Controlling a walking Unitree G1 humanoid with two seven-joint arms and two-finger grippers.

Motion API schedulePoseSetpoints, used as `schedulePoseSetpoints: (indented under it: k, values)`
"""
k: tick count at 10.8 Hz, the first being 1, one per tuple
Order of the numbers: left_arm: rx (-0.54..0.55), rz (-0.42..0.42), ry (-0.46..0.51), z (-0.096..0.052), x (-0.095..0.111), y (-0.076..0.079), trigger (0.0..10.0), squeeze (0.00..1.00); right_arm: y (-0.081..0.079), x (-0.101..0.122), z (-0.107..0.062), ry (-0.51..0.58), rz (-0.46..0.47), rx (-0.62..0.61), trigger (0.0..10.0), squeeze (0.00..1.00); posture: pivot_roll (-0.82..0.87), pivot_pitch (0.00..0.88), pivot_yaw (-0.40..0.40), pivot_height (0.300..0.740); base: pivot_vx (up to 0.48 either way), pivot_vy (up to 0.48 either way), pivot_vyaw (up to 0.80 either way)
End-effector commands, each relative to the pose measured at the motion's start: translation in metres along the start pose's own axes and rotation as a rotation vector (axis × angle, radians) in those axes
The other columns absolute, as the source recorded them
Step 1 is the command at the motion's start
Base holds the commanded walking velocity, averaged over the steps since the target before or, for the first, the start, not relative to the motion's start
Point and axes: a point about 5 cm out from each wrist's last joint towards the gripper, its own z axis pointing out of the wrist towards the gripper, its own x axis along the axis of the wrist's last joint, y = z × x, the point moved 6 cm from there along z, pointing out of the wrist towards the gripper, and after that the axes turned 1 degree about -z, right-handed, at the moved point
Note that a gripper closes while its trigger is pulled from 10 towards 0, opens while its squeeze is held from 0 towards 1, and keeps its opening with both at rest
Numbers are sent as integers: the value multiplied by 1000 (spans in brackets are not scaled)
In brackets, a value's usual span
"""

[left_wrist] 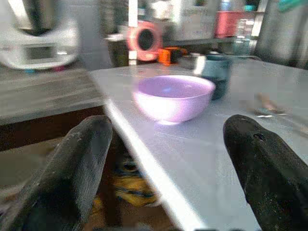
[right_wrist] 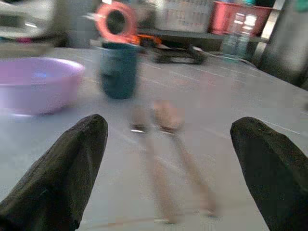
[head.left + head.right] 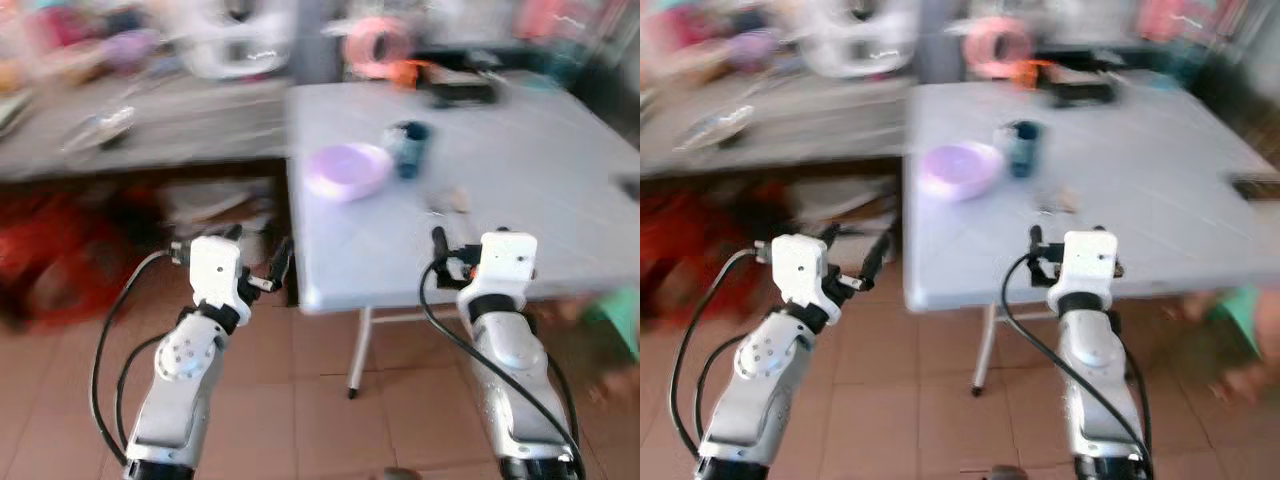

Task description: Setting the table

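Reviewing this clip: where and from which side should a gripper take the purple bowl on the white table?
Judging from these blurred frames, the shallow purple plastic bowl is best pinched at its thin rim, one finger inside and one outside. It sits upright near the white table corner facing the open left gripper, with the dark teal cup close on its far right, so approach from the robot's near-left side.

Floor (image 3: 330, 400): reddish-brown tiles. White folding table (image 3: 520, 190) on thin metal legs. Grey counter (image 3: 150, 130) abuts its left side, cluttered and blurred; shelving behind, indistinct.
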Motion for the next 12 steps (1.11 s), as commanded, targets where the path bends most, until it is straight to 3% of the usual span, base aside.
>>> schedulePoseSetpoints:
  k: [1, 6, 12]
  values:
    - [-13, 8, 19, 0, 6, 1, 10000, 0, -2, 8, 3, 27, 5, -1, 10000, 0, -19, 0, 27, 740, 480, 0, 0]
    - [15, -13, 30, 1, 8, -1, 10000, 0, -8, 19, 4, 80, -48, 29, 10000, 0, -17, 0, 26, 740, 410, 0, 0]
    - [37, -11, 35, -5, 11, -11, 10000, 0, -24, 26, 2, 133, -121, 105, 10000, 0, -8, 0, 28, 740, 0, 0, 0]
